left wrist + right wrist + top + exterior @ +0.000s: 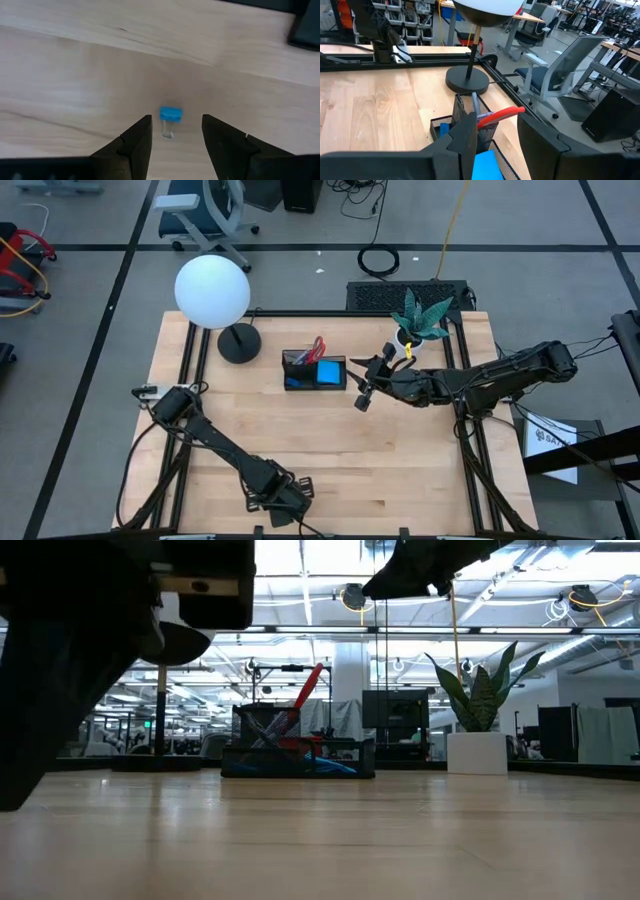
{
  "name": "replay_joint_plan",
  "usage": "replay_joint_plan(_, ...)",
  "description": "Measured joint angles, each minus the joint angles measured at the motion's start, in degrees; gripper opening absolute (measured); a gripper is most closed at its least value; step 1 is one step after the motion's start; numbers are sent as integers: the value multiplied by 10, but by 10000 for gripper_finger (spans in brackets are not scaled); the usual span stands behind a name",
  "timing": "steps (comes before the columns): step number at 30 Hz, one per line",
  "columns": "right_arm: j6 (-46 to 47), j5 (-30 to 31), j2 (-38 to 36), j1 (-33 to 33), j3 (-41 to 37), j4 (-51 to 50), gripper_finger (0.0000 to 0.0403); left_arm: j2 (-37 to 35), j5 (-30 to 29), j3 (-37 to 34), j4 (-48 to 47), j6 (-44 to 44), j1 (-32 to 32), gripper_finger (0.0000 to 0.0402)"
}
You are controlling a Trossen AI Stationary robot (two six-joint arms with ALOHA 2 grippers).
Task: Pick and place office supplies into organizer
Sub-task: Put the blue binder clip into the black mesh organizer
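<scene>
The pale wooden plank surface (330,450) sits in a black metal frame on a grey tiled floor. Beyond it the room holds a blue-grey office chair (205,210), coiled black cables (379,260) and, in the low view, rows of benches under ceiling lights. A lamp with a white globe shade (212,291) and round black base (239,342) stands at the far left of the surface, and a green spiky plant in a white pot (418,320) stands at the far right.

The small black mesh organizer (314,370) lies near the far middle of the surface, its long axis running left to right. The red-handled scissors (317,348) stand upright in its taller left section, handles up and leaning toward the right. The bright blue square note pad (329,372) lies flat in the lower right section.

The right gripper (364,383) hovers just to the right of the organizer, raised off the surface, pointing left toward it; its jaws stand apart with nothing between them.

The left gripper (285,498) is low at the near edge, pointing down. Its jaws are apart and empty, straddling a tiny blue clip-like piece with a clear tail (170,116) that lies on the wood, the blue end pointing away from the jaws.
</scene>
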Motion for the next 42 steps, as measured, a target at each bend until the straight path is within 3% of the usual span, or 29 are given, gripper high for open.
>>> replay_joint_plan(20, 0, 0, 0, 0, 0, -3, 132, 26, 39, 2, 11, 5, 11, 180)
replay_joint_plan(35, 0, 0, 0, 0, 0, -3, 132, 27, 43, 1, 9, -8, 10, 55)
replay_joint_plan(42, 0, 0, 0, 0, 0, -3, 132, 27, 40, 1, 9, -16, 10, 67)
